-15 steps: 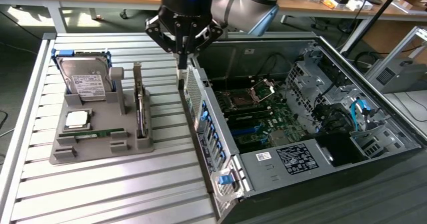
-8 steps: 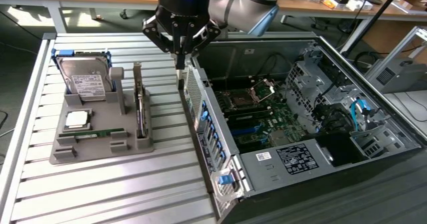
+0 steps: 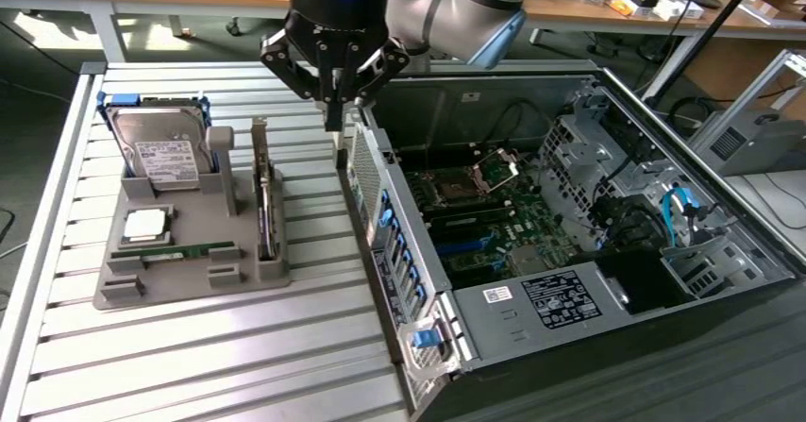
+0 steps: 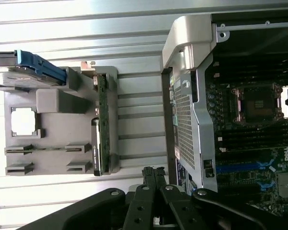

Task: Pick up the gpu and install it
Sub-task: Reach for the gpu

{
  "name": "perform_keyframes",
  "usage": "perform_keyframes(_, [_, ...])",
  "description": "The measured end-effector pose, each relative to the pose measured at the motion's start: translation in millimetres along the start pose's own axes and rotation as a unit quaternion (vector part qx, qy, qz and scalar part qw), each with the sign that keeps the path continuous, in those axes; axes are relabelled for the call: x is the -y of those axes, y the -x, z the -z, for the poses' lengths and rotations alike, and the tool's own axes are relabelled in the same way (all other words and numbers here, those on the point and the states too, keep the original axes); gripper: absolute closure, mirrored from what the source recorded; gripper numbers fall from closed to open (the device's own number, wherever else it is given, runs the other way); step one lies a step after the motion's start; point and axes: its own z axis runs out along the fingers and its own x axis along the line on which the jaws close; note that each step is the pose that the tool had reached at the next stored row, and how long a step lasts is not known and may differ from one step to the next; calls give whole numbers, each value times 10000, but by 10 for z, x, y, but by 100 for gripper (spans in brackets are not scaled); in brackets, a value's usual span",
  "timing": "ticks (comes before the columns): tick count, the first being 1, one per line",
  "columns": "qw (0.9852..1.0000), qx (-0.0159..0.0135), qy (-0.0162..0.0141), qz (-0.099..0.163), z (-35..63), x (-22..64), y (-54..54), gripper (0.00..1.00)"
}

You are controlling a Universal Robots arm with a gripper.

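1. Fingers point(image 4: 148, 176): we find the two fingers pressed flat together, with nothing held between them.
2. Gripper point(image 3: 335, 125): it hangs, pointing down, over the bare strip of the slatted table point(image 3: 189, 365) that runs between the grey holder point(image 3: 176, 280) and the computer case point(image 3: 377, 214). It sits close to the case's perforated wall and touches neither the holder nor its contents.
3. Gpu point(image 3: 263, 210): we see the dark card standing on its long edge in a slot along the holder's edge nearest the case. Its silvery bracket rises at the end nearer the holder's far corner, and it lies apart from the gripper.
4. Hard drive point(image 3: 161, 153): a silver box with a white label and a blue fitting behind it. It leans upright in a cradle at the holder's far edge, on the side away from the case.
5. Processor chip point(image 3: 145, 224): a square silver plate lying flat in a recess just in front of the hard drive.
6. Memory stick point(image 3: 176, 250): a narrow green strip set on edge in clips, between the chip and the holder's near edge.
7. Computer case: it lies open on its side beside the holder, and we look down on the motherboard point(image 3: 492, 224), whose processor socket point(image 3: 451, 188) is uncovered.
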Motion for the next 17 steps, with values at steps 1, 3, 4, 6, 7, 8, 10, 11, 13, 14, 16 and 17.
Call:
perform_keyframes(1, [10000, 0, 0, 0, 1, 1, -9, 89])
perform_keyframes(3, [10000, 0, 0, 0, 1, 3, -33, 89])
perform_keyframes(4, [10000, 0, 0, 0, 1, 3, -41, 89])
perform_keyframes(6, [10000, 0, 0, 0, 2, 4, -57, 89])
perform_keyframes(7, [10000, 0, 0, 0, 2, 5, -64, 89])
perform_keyframes(8, [10000, 0, 0, 0, 2, 5, -69, 89])
perform_keyframes(10, [10000, 0, 0, 0, 3, 6, -84, 89])
perform_keyframes(11, [10000, 0, 0, 0, 3, 7, -92, 89])
perform_keyframes(13, [10000, 0, 0, 0, 3, 8, -105, 89])
perform_keyframes(14, [10000, 0, 0, 0, 3, 9, -114, 89])
perform_keyframes(16, [10000, 0, 0, 0, 4, 9, -124, 89])
perform_keyframes(17, [10000, 0, 0, 0, 4, 10, -129, 89])
